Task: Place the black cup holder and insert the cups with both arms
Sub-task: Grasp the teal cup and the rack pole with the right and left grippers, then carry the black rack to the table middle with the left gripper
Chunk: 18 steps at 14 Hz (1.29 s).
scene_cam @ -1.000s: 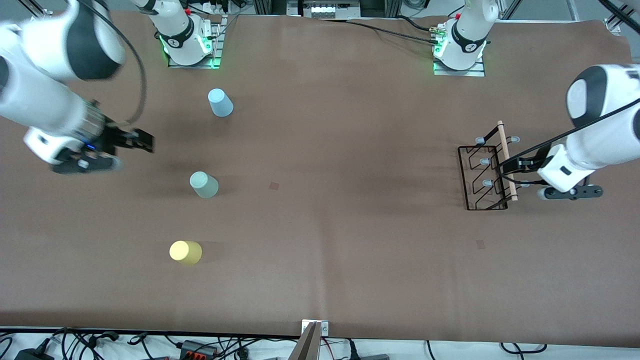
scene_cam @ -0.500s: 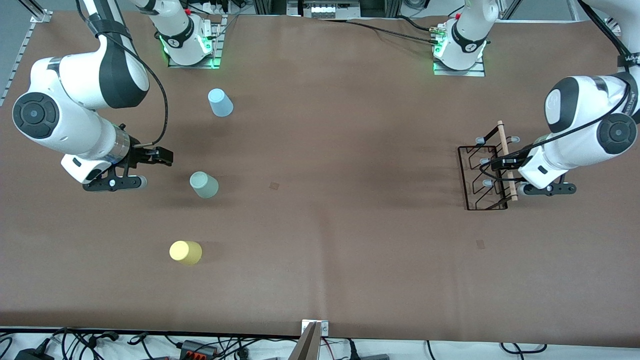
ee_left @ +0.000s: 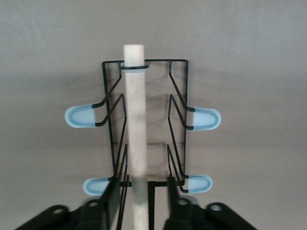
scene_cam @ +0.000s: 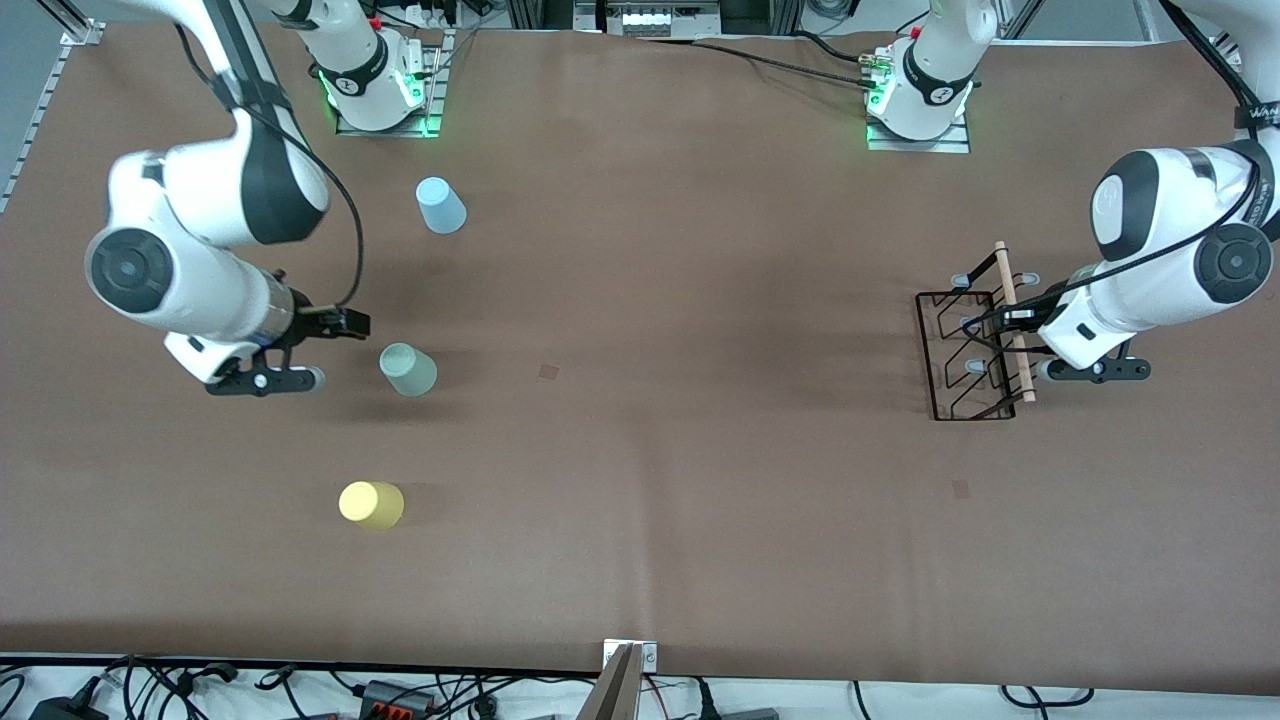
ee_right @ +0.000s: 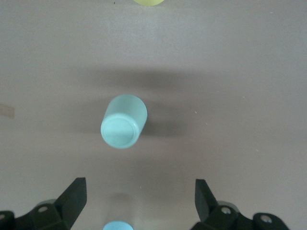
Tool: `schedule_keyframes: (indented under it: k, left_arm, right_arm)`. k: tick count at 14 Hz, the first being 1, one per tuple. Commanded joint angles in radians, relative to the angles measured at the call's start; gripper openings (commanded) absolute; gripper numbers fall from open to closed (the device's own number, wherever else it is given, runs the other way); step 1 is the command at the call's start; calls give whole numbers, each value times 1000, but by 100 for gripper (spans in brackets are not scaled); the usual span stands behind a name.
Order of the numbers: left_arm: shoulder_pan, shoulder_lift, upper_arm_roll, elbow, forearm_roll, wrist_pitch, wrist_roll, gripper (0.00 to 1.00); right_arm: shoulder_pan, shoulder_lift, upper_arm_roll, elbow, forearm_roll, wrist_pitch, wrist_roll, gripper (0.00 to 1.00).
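Two Franka arms at work on the brown table point(scene_cam: 650, 450): my left gripper point(ee_left: 139, 203) sits at the black cup holder point(scene_cam: 962, 352), toward the left arm's end of the table, fingers point(ee_left: 112, 201) either side of the light wooden rod point(ee_left: 135, 129) and still clear of it; they're not clamped. The rack stands on the table w/ light-blue-tipped pegs point(ee_left: 79, 116) sticking out both sides. My right gripper point(scene_cam: 340, 323), fingers spread wide, hangs in the air near the grey-green cup point(scene_cam: 408, 369), at the right arm's end of the table, not touching it. That cup stands upside down, between the light blue cup point(scene_cam: 440, 205), farther from the front camera, and the yellow cup point(scene_cam: 371, 504), nearer it. All 3 cups stand apart, well away from the rack.
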<state>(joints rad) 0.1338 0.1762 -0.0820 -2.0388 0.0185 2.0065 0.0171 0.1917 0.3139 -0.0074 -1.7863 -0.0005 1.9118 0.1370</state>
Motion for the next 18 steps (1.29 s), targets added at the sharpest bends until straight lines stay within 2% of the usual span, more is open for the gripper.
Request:
schedule_keyframes:
  k: [1, 2, 4, 7, 10, 12, 13, 16, 18]
  left_arm:
    - [33, -32, -5, -37, -11, 23, 55, 20]
    - [33, -31, -5, -44, -11, 24, 54, 20]
    - [33, -32, -5, -69, -17, 44, 54, 20]
    - [35, -32, -5, -106, -17, 95, 55, 20]
    - [27, -37, -7, -95, -17, 83, 50, 1]
    - [27, -46, -21, -90, -19, 80, 46, 1]
    - [23, -50, -28, -72, -19, 75, 44, 1]
    - [21, -38, -94, 59, -37, -52, 41, 0]
    - [18, -20, -166, 165, -68, -142, 23, 0]
  right_arm:
    - [15, 59, -2, 13, 5, 56, 67, 100]
    - [21, 68, -2, 10, 19, 70, 78, 100]
    - [20, 94, -2, 1, 101, 73, 93, 100]
    - [22, 126, -2, -28, 128, 113, 99, 100]
    - [17, 133, -2, -77, 128, 151, 102, 100]
    - [12, 149, -3, -84, 128, 167, 113, 100]
    - [12, 160, -3, -84, 128, 180, 128, 100]
    - [17, 175, -2, -84, 128, 185, 147, 100]
    - [17, 192, -2, -82, 129, 205, 147, 100]
